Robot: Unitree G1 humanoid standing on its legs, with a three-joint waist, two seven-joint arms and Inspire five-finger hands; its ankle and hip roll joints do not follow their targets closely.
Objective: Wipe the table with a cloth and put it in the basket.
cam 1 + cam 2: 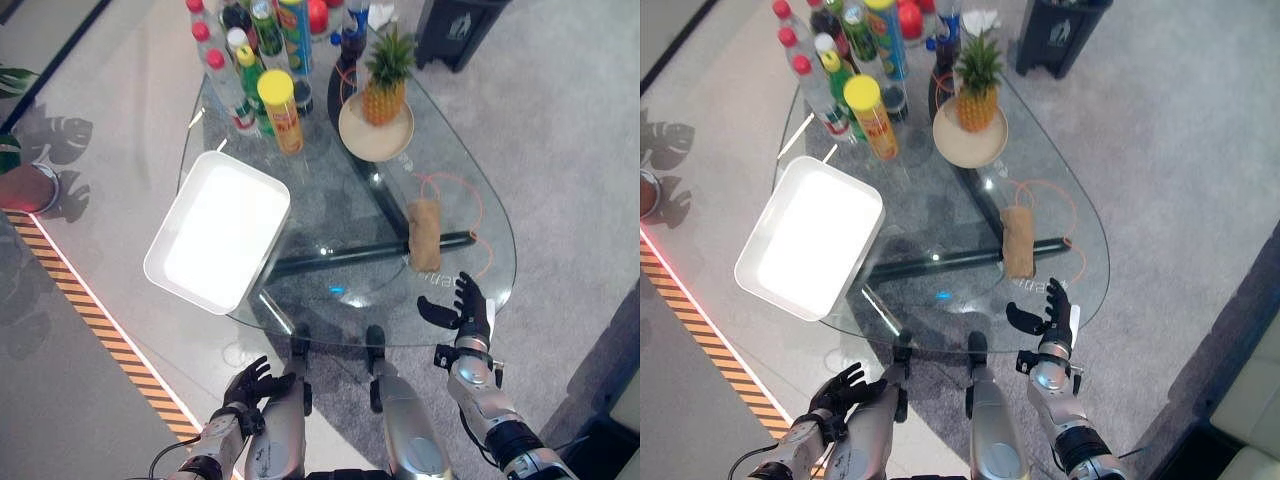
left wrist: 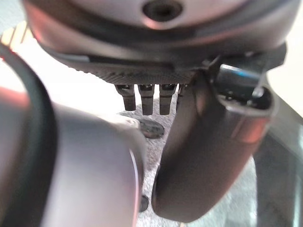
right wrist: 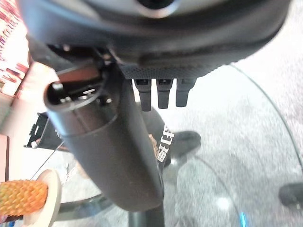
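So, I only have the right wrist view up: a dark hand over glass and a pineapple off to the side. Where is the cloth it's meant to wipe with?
Observer: The cloth lies rolled up on the glass table, just beyond the right hand. That hand is open and not touching it.
Operator: And the basket it goes in afterwards?
Observer: A white basket sits at the table's left edge, across the glass from the cloth.
Operator: What is the other hand doing?
Observer: The left hand hangs low, close to the robot and short of the table, fingers open and holding nothing.
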